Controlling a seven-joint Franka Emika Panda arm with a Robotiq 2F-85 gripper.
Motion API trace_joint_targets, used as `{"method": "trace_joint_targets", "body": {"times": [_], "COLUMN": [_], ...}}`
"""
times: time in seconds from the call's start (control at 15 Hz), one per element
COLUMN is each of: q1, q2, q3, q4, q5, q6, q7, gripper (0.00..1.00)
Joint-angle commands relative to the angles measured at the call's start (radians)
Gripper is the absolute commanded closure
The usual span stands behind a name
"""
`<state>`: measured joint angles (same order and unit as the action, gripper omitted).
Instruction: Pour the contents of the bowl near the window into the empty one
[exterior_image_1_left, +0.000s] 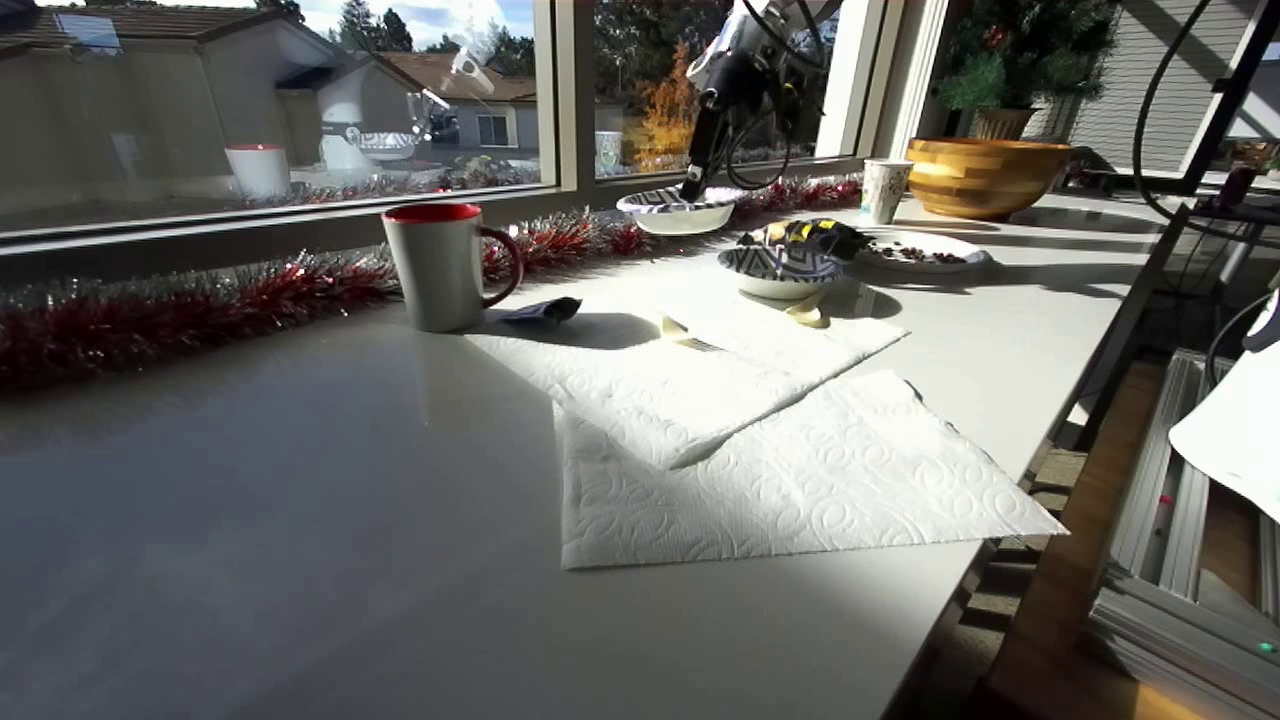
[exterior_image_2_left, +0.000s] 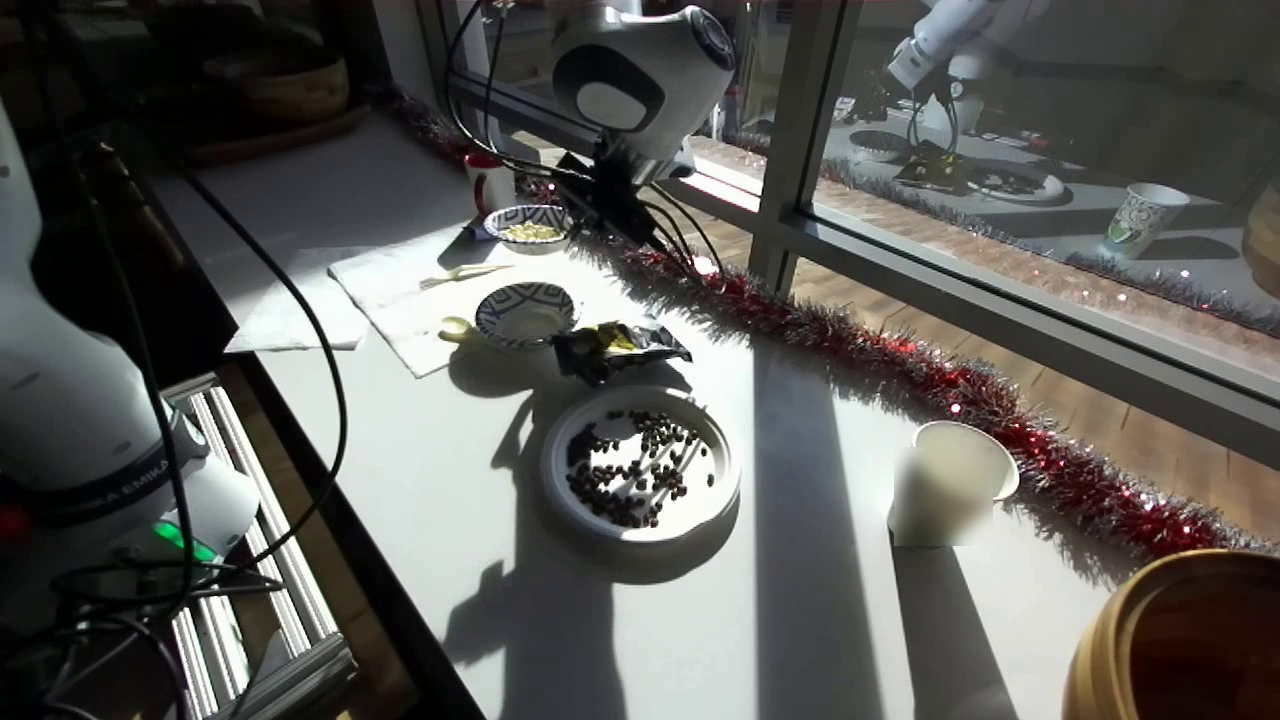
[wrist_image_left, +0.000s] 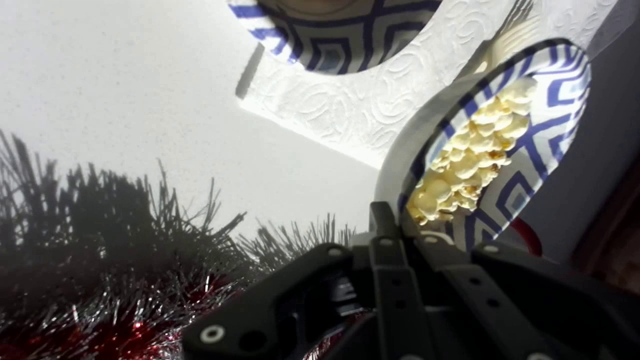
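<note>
Pinching the popcorn bowl (wrist_image_left: 544, 127) between the fingers (wrist_image_left: 386, 225).

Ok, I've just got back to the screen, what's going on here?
The robot's gripper is pinching a small patterned bowl by its rim, and the popcorn is in that bowl. The other patterned bowl, beside the crumpled black-and-yellow wrapper, looks empty in an exterior view, so the pour seems not yet made. The gripped bowl is clear of the counter.
</note>
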<state>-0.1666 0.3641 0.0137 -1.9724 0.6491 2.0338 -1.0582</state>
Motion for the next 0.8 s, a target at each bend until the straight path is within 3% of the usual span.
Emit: {"method": "trace_joint_targets", "body": {"times": [0.0, 0.27, 0.73], "q1": [0.017, 0.024, 0.051], "q2": [-0.187, -0.308, -0.405], "q3": [-0.028, -0.052, -0.066], "q4": [-0.127, -0.218, -0.347], "q5": [-0.16, -0.338, -0.633], "q6": [-0.01, 0.038, 0.195], "q7": [0.015, 0.038, 0.243], "gripper": [0.99, 0.99, 0.99]}}
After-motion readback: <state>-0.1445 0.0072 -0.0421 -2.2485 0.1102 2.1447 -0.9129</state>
